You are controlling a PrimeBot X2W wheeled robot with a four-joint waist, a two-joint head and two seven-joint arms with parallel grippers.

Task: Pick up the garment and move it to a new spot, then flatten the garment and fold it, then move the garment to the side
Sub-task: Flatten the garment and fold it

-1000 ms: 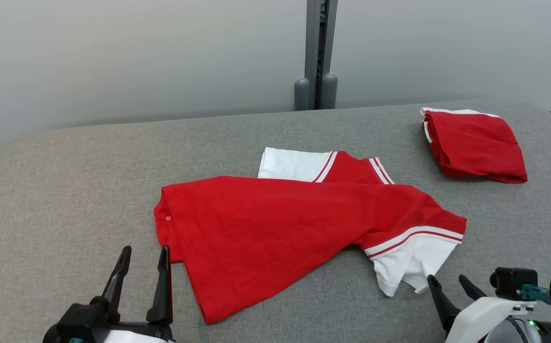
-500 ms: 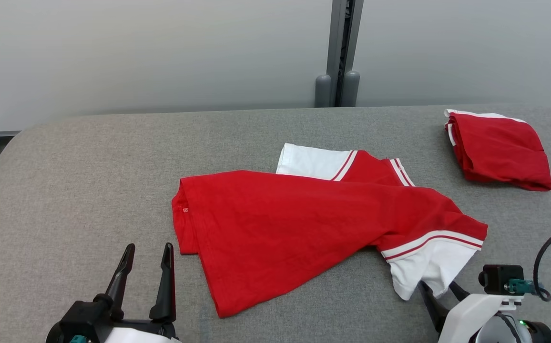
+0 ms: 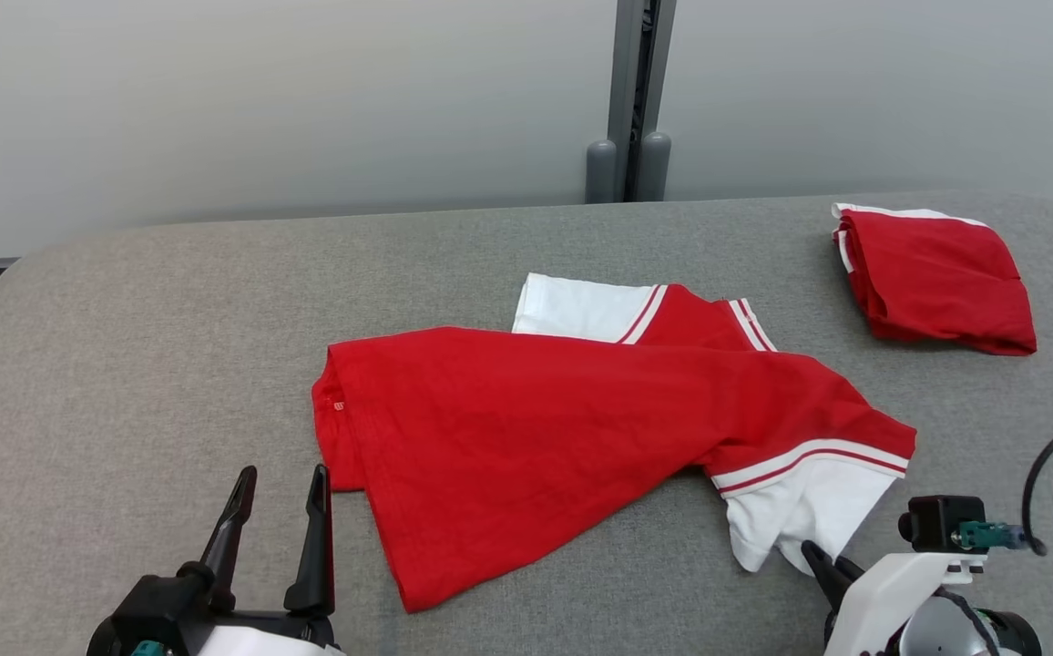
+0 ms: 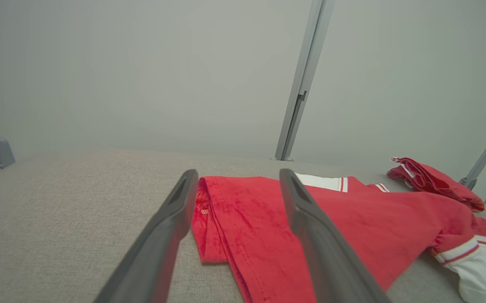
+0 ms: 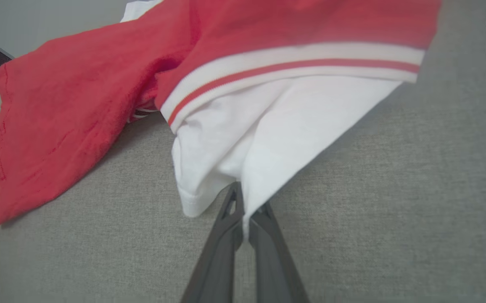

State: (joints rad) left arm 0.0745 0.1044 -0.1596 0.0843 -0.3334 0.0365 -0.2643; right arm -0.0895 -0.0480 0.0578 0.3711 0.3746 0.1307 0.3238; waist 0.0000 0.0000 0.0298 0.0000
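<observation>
A red garment (image 3: 545, 428) with white striped sleeves lies crumpled across the middle of the grey table (image 3: 126, 346); it also shows in the left wrist view (image 4: 352, 227) and the right wrist view (image 5: 79, 92). My right gripper (image 3: 822, 565) is at the lower right, shut on the tip of the near white sleeve (image 5: 268, 143), which is pinched between its fingers (image 5: 226, 235). My left gripper (image 3: 276, 510) stands open at the lower left, just short of the garment's red hem, with nothing between its fingers (image 4: 163, 235).
A second red garment (image 3: 936, 278), folded, lies at the table's far right (image 4: 432, 181). A grey post (image 3: 627, 100) rises behind the table against a pale wall. Bare grey surface stretches to the left of the garment.
My right gripper's fingers have closed together on the white sleeve tip. The head camera has swung left and partly back, shifting the whole picture. The left gripper keeps its place.
</observation>
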